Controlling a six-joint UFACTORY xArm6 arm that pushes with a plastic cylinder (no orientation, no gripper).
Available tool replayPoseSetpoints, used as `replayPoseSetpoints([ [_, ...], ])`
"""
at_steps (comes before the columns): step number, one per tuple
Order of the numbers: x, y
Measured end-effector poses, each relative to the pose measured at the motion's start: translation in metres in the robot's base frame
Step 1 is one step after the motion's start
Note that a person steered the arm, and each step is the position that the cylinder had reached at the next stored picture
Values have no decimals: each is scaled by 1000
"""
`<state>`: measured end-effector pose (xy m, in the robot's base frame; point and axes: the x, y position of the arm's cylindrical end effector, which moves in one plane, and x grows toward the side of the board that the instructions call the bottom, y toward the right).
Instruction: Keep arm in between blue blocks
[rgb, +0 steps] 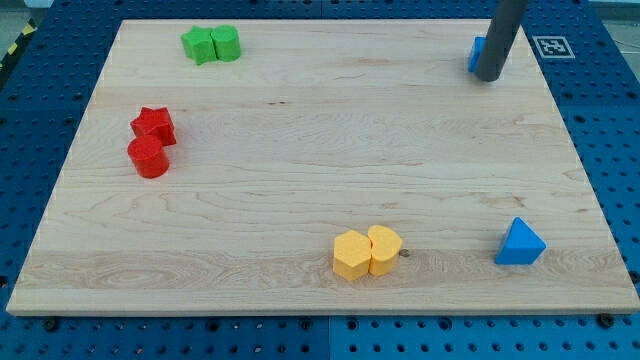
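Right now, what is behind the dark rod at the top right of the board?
Behind my tip a blue block shows only as a sliver on the rod's left edge. The rod covers the rest, so its shape cannot be told. The blue triangle lies far off, near the view's bottom.

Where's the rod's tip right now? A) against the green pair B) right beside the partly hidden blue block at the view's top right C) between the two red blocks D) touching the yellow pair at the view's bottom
B: my tip sits at the small blue block it partly hides, far from the blue triangular block at the view's bottom right.
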<state>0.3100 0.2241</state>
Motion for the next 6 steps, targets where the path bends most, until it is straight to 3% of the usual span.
replayPoseSetpoints([
  [3,-36,15],
  [6,-17,-13],
])
